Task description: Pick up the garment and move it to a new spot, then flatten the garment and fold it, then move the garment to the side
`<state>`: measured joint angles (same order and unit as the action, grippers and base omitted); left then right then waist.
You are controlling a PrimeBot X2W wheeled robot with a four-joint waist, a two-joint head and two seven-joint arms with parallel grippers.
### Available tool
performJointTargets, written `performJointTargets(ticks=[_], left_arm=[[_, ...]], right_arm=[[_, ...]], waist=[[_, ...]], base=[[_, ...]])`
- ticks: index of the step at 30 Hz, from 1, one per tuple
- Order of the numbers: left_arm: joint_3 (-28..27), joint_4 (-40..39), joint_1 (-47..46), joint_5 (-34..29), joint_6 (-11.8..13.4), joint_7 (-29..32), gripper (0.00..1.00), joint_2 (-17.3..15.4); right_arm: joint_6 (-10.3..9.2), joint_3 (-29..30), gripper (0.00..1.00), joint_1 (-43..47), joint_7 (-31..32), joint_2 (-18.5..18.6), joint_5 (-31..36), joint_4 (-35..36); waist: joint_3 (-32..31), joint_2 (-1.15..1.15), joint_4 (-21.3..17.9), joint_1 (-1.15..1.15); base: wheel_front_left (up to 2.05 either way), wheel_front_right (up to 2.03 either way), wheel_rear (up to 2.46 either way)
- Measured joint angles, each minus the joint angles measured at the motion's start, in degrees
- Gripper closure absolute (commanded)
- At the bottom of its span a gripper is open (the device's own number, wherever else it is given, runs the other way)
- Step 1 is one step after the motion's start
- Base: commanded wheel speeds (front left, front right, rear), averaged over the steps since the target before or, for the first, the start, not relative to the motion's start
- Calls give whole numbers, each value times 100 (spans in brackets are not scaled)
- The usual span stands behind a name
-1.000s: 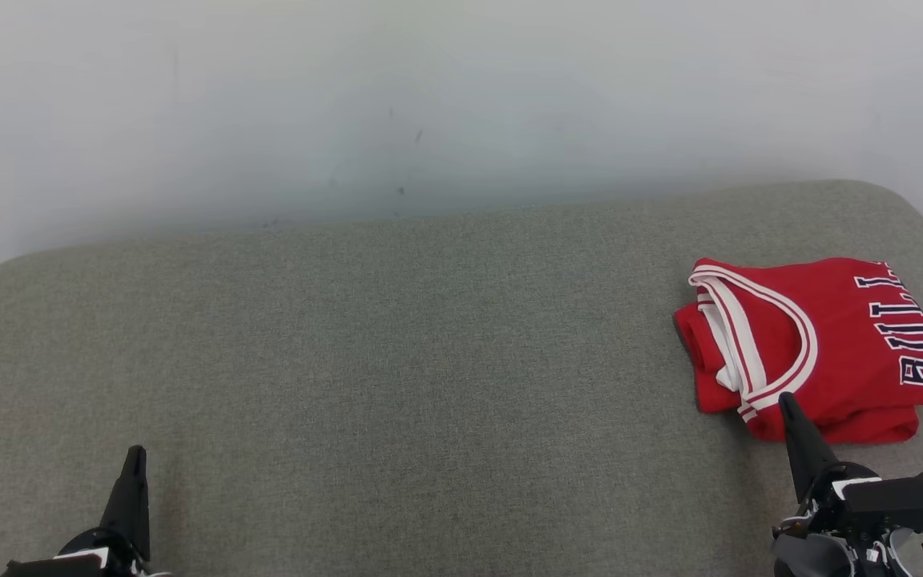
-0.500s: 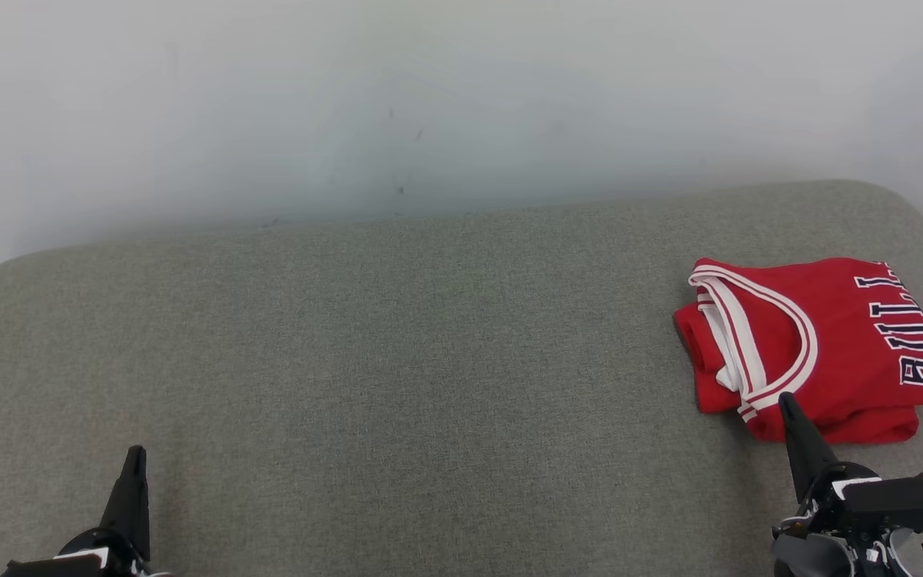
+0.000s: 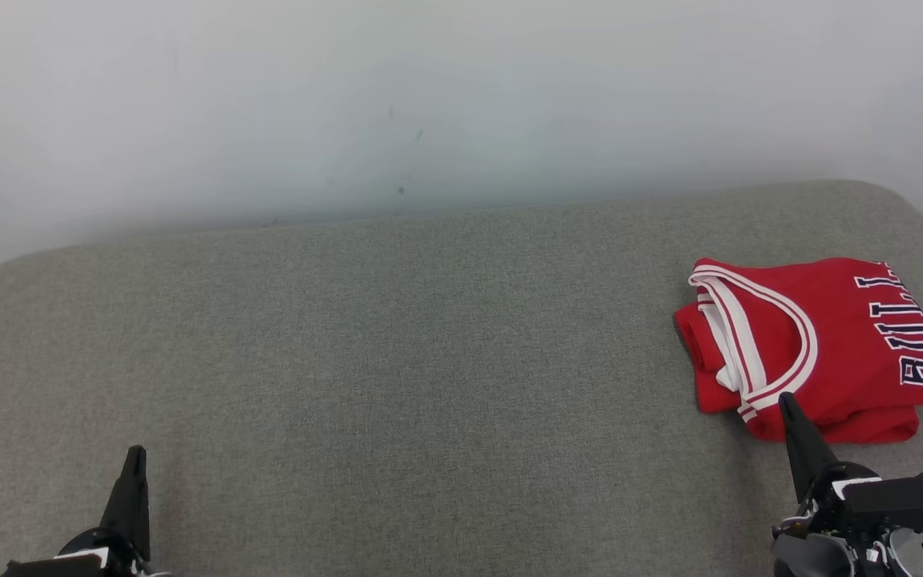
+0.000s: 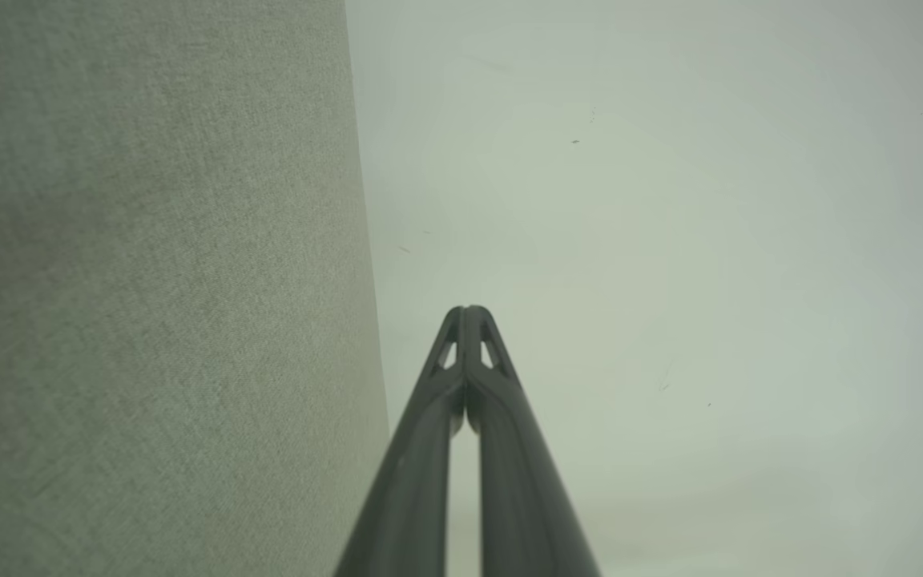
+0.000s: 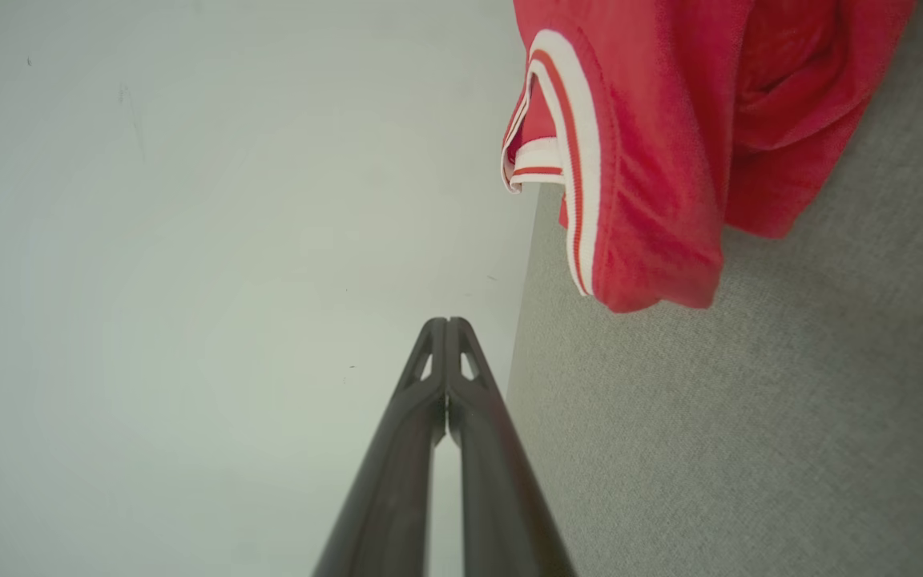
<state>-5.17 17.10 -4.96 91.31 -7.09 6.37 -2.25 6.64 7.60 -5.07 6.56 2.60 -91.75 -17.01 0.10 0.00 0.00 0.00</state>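
Nothing moved since a second ago. Folded red garment [image 3: 814, 344] lies at right end of grey fabric surface [image 3: 429, 361], pale wall [image 3: 429, 96] behind. Empty, fingers pinched together: left gripper [image 3: 135, 453], right gripper [image 3: 784, 399].

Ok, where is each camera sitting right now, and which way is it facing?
Head view: on the robot's head, looking forward and down across the padded surface to the wall; left gripper lower left, right gripper lower right, both shut.
Left wrist view: on the left wrist, looking along its closed fingers at the wall, padded surface at that view's left.
Right wrist view: on the right wrist, looking along its closed fingers at the wall, folded red jersey upper right.
Shared: head and right wrist views both show the jersey.
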Motion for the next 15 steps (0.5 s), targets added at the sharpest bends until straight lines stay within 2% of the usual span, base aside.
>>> performJointTargets(ticks=[15], left_arm=[[1,-1,0,0,0,0,100,1]], right_arm=[[1,0,100,0,0,0,0,0]], waist=[[0,0,0,0]], base=[[0,0,0]])
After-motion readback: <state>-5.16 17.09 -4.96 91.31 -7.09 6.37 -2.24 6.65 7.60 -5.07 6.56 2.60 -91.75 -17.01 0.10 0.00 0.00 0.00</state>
